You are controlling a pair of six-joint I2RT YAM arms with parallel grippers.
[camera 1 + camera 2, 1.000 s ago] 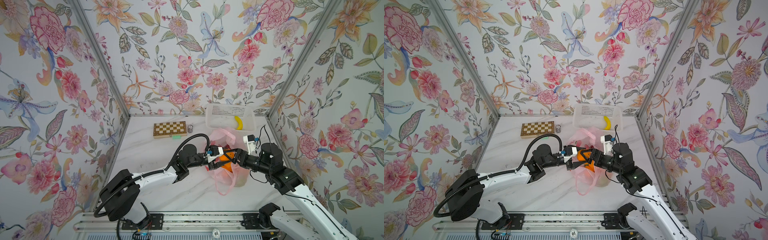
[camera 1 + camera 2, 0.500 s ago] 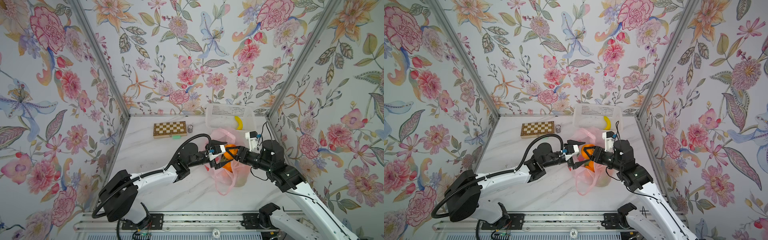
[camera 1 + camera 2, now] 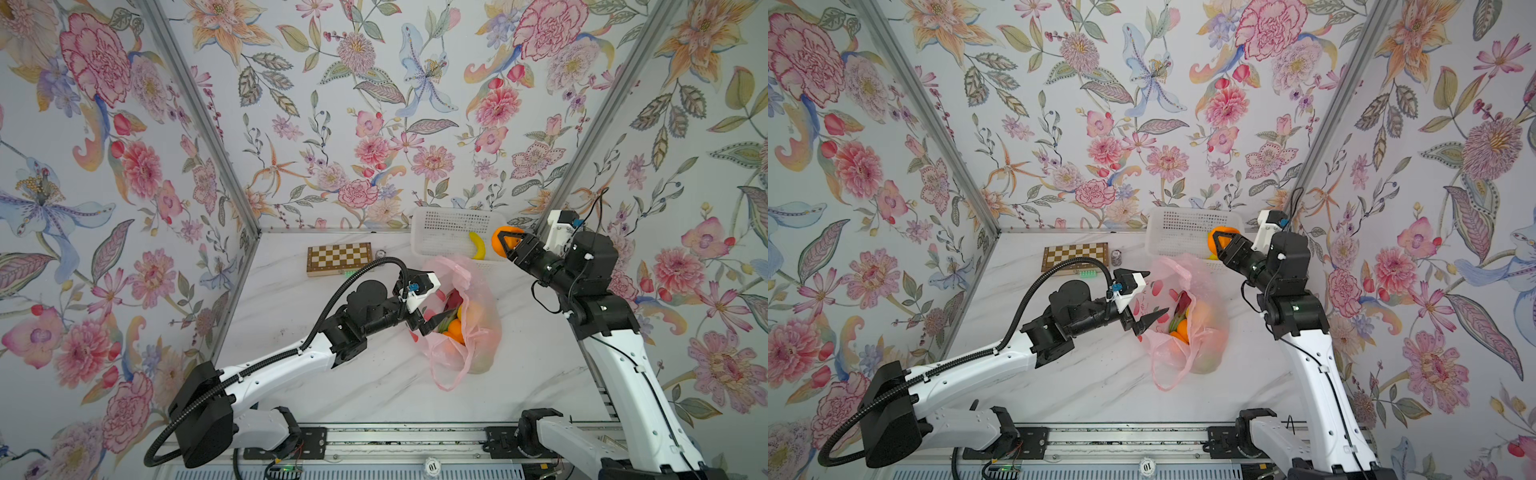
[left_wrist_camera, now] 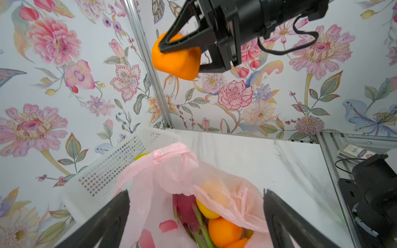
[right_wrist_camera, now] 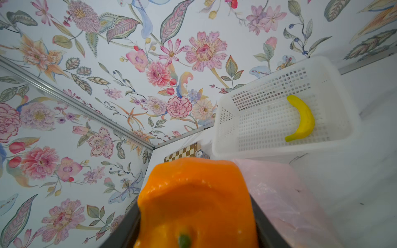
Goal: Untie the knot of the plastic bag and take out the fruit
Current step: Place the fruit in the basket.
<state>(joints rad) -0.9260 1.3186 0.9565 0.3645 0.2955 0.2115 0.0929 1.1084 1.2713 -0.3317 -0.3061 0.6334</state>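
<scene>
White marble-patterned tabletop [image 3: 332, 374] between flowered walls, carrying a handful of things.

In both top views a flat wooden chessboard box with brown and cream squares [image 3: 339, 257] lies near the back wall. A small green strip [image 3: 1087, 273] sits at its front edge, and a small round metallic can [image 3: 1116, 257] stands just beside its right end. A white perforated plastic basket [image 3: 440, 232] sits in the back right corner against the wall. A thin translucent pink plastic bag [image 3: 478, 328] slumps on the marble just in front of the basket, its far edge reaching the basket's front wall. One loop handle [image 3: 446, 388] trails flat towards the front rail.
</scene>
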